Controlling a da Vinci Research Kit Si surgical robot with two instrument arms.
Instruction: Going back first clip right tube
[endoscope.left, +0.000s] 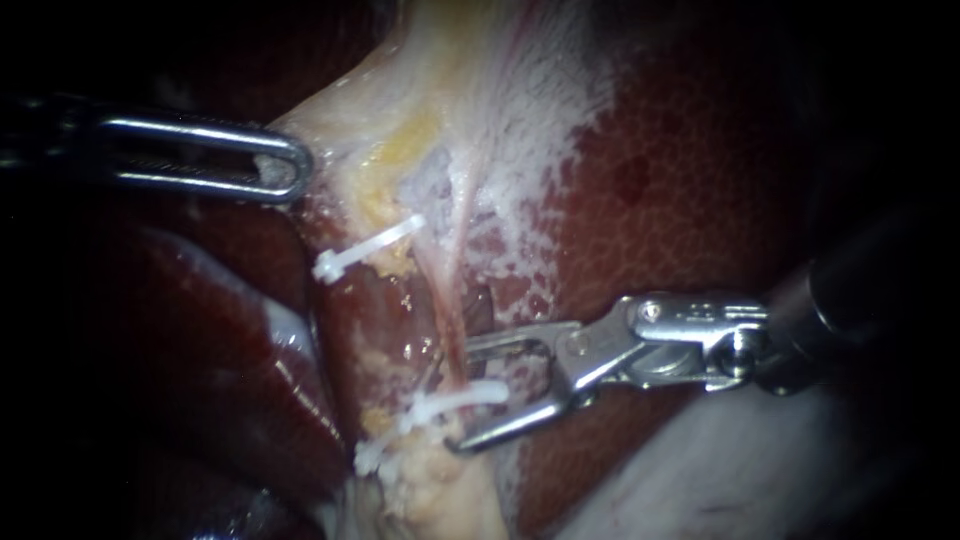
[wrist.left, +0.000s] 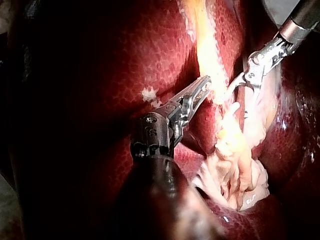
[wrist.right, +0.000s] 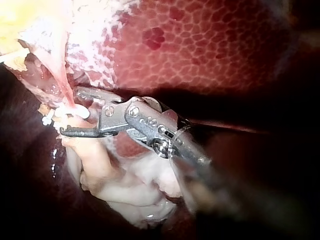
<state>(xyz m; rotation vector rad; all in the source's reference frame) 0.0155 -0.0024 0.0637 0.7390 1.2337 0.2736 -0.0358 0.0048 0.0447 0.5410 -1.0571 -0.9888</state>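
Observation:
A thin pink tube (endoscope.left: 452, 290) runs down the pale dissected tissue between the liver lobes. A white clip (endoscope.left: 485, 392) lies across its lower end. My right instrument (endoscope.left: 462, 395) comes in from the right, its jaws open one above and one below that clip, with gaps showing. The right wrist view shows the same: open right instrument (wrist.right: 70, 111) astride the clip (wrist.right: 82, 111). A second white clip (endoscope.left: 365, 248) sits higher, to the left. My left instrument (endoscope.left: 285, 165) is shut on the edge of the pale tissue (endoscope.left: 330, 130), also seen from its wrist (wrist.left: 205, 87).
Mottled red liver (endoscope.left: 680, 200) fills the right side behind the right instrument's shaft. A dark glossy lobe (endoscope.left: 230, 330) lies under the left instrument. Yellowish fatty tissue (endoscope.left: 440, 480) hangs below the lower clip, and pale tissue (endoscope.left: 700, 470) sits at the lower right.

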